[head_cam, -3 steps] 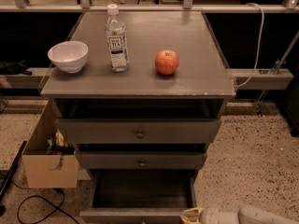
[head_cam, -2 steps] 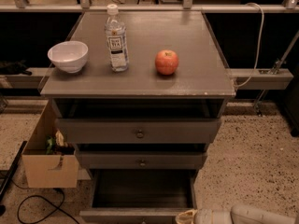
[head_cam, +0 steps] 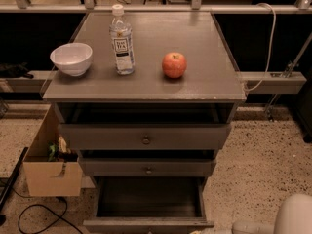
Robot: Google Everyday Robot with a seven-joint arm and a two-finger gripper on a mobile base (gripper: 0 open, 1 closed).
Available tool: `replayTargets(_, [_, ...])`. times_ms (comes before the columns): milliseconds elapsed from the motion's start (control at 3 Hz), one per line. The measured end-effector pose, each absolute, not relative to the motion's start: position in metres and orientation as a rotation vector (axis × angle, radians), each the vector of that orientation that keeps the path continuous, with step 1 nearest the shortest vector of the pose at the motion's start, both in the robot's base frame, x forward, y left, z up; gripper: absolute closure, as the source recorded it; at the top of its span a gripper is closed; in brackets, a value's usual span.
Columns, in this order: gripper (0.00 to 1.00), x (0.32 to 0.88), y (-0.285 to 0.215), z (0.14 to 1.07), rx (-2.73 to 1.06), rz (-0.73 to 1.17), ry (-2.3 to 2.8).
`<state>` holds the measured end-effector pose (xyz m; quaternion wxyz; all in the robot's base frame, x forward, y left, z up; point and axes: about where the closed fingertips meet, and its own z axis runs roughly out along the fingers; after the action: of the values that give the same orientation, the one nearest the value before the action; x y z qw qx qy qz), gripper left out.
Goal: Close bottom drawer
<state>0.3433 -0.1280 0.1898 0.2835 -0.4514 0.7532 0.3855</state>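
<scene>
The bottom drawer [head_cam: 148, 199] of the grey cabinet stands pulled far out, showing its dark plain interior. Its slim front panel [head_cam: 146, 224] lies at the bottom edge of the view; its knob is cut off. My gripper [head_cam: 207, 231] shows only as a pale tip at the bottom edge, by the right end of that front panel. My white arm [head_cam: 292, 214] comes in from the bottom right corner. The middle drawer [head_cam: 146, 168] and top drawer [head_cam: 145, 137] are each pulled out a little.
On the cabinet top [head_cam: 204, 43] stand a white bowl [head_cam: 71, 58], a water bottle [head_cam: 121, 40] and a red apple [head_cam: 174, 65]. A cardboard box [head_cam: 51, 172] and a black cable [head_cam: 34, 218] lie on the floor at the left. A white cable [head_cam: 267, 48] hangs at the right.
The gripper has sunk lower, almost out of view at the bottom edge, and the arm's white body now shows larger at the bottom right. The bottom drawer stays open.
</scene>
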Motion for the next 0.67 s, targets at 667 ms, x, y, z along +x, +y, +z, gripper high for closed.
replayTargets(667, [0.82, 0.3492, -0.1274, 0.1738, -1.172, 1.017, 2.029])
